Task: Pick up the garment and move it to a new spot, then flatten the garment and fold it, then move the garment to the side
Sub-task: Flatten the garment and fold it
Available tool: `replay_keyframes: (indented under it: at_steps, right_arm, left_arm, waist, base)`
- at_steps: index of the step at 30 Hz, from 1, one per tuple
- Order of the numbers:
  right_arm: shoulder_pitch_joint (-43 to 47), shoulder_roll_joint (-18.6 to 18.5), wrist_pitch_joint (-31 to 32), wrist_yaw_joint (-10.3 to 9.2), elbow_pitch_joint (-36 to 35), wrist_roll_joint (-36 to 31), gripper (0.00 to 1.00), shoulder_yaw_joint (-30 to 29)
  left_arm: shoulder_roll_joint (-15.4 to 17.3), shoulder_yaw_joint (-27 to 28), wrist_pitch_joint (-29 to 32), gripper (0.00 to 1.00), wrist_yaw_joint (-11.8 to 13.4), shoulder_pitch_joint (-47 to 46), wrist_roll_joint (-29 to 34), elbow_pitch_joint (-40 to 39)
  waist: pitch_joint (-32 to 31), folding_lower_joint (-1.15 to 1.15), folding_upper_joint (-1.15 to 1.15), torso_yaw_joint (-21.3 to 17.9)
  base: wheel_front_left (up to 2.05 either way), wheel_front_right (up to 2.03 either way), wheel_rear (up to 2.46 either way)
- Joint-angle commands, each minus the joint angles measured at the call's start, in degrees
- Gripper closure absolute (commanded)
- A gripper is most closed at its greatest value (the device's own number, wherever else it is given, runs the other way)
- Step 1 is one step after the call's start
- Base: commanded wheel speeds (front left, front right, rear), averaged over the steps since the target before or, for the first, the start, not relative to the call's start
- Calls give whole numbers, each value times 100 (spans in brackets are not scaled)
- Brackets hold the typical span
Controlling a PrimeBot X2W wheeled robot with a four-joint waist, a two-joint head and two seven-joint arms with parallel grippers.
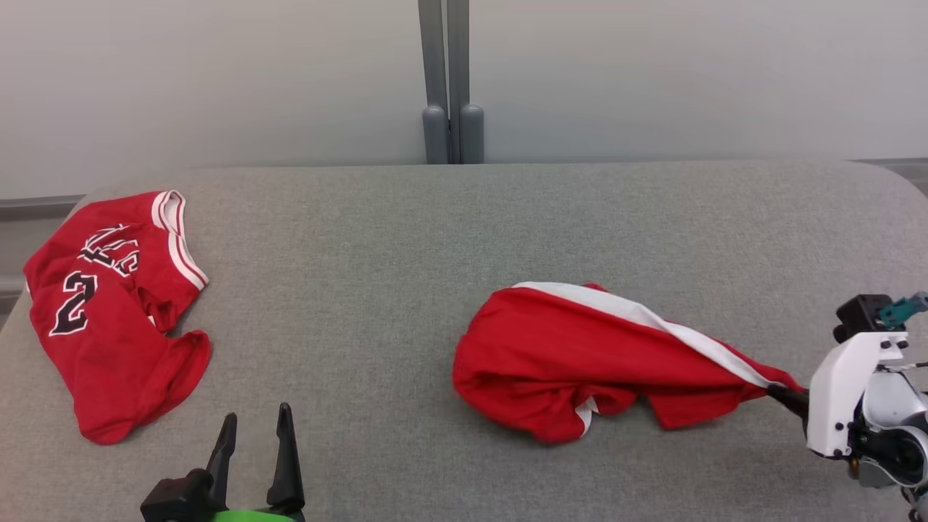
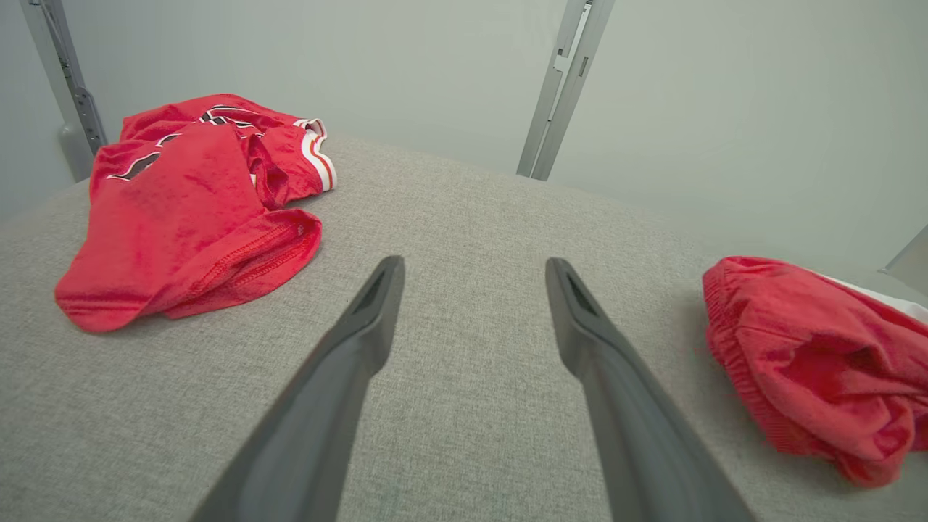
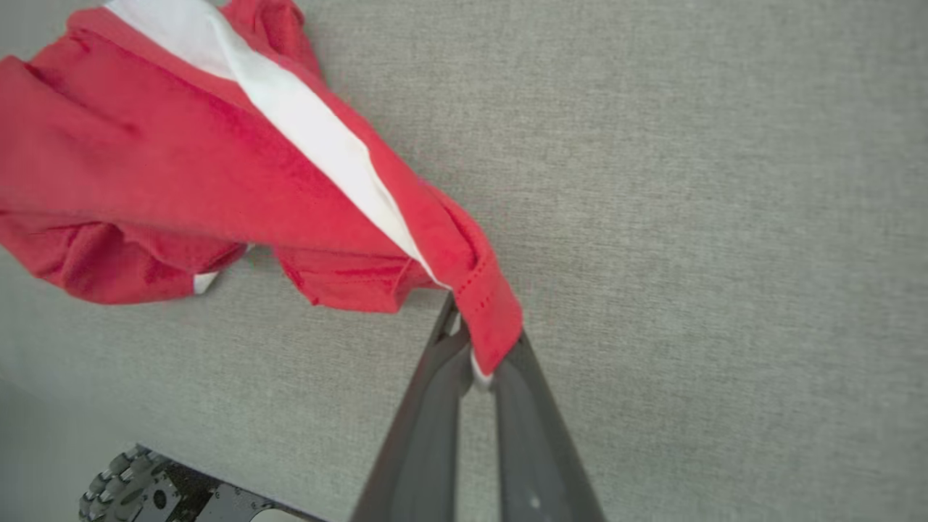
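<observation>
Garment (image 1: 580, 355): red soft knit, 1 white side stripe, bunched and drawn to a point, lying right of centre on the grey woven desk (image 1: 435, 232). Right claw (image 1: 786, 397) clamped on its stitched hem corner; left claw (image 1: 257, 413), 2 tapered dark fingers apart, at near left. Red jersey (image 1: 109, 319), crumpled, far left.

**Red shorts bunched on the grey surface, one hem corner pinched**

The red shorts (image 1: 580, 355) (image 2: 797, 348) (image 3: 181, 167) lie crumpled on the right half of the grey fabric surface (image 1: 362, 290), not flattened and not folded. A broad white side stripe runs along their far edge. The cloth tapers from a rounded, bunched mass at the left to a narrow point at the right, where a stitched hem corner is clamped between the closed fingers of the right gripper (image 1: 786, 395) (image 3: 478, 362). The left wrist view shows the gathered elastic waistband at the bunched end, with loose folds tucked beneath.
</observation>
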Motion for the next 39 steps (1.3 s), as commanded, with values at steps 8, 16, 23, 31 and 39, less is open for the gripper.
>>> replay_keyframes:
  at_steps: [8, 16, 23, 31, 39]
  right_arm:
    - [-348, 436, -1315, 0, 1598, -1737, 100, -927]
    - [-621, 852, -1936, -2, 2507, -2898, 0, -1551]
    - [-288, 725, -2580, -2, 2118, -3301, 0, -1934]
    - [769, 1137, -3892, -1, 781, -4010, 0, -2520]
    - [1818, 2279, -5063, -1, -381, -5443, 0, -3229]
  left_arm:
    - [14, -101, -3, 0, -67, -260, 86, 92]
    - [13, -89, -3, 0, -35, -177, 51, 126]
    - [13, 6, -3, 0, 6, 9, -15, 99]
    - [14, 56, -3, 0, 77, 83, -107, -80]
    - [14, 78, -3, 0, 113, 83, -137, -190]
  waist:
    - [307, 0, 0, -30]
    - [345, 0, 0, -23]
    - [180, 0, 0, -192]
    - [73, 0, 0, -356]
    - [79, 0, 0, -480]
  base:
    - [0, 0, 0]
    - [0, 0, 0]
    - [0, 0, 0]
    - [0, 0, 0]
    - [0, 0, 0]
